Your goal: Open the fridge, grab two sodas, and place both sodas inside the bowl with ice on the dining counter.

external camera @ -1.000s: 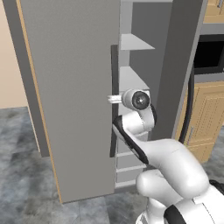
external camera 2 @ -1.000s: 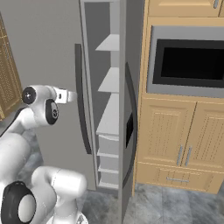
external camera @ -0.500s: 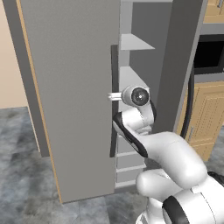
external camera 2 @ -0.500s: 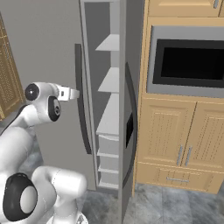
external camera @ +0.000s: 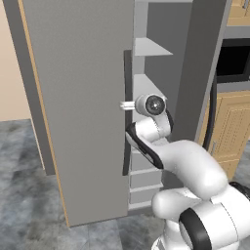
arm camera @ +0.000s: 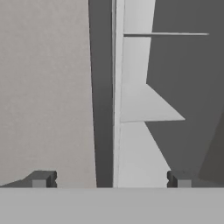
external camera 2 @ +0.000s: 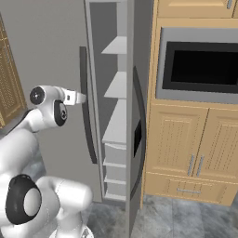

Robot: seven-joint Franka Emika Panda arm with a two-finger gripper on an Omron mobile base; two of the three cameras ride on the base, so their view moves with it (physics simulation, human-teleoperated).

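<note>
Fridge (external camera: pixel 93 97): tall and grey, its left door swung partly open and standing between the arm and the left of the room; the right door (external camera 2: pixel 139 93) is also ajar, with a gap between the two.
Wood cabinets (external camera 2: pixel 195 148): light panelled doors right of the fridge, with a drawer beneath them.
Microwave (external camera 2: pixel 200 69): dark-windowed, built in above those cabinet doors.
Floor (external camera: pixel 24 195): mottled grey tile.
Fridge interior (external camera 2: pixel 116 116): white shelves stacked one over another, small drawers at the bottom; no cans can be made out on the parts that show.
Left door handle (external camera: pixel 128 112): long, black, running down the door's free edge; in the hand view it stands as a dark vertical bar (arm camera: pixel 101 92) straight ahead, between the fingertips.
Right door handle (external camera 2: pixel 141 139): black and curved, on the right door's edge.
End effector (external camera 2: pixel 80 97): fingers spread wide apart, holding nothing, pointing at the left door handle and just beside it; contact cannot be told.
</note>
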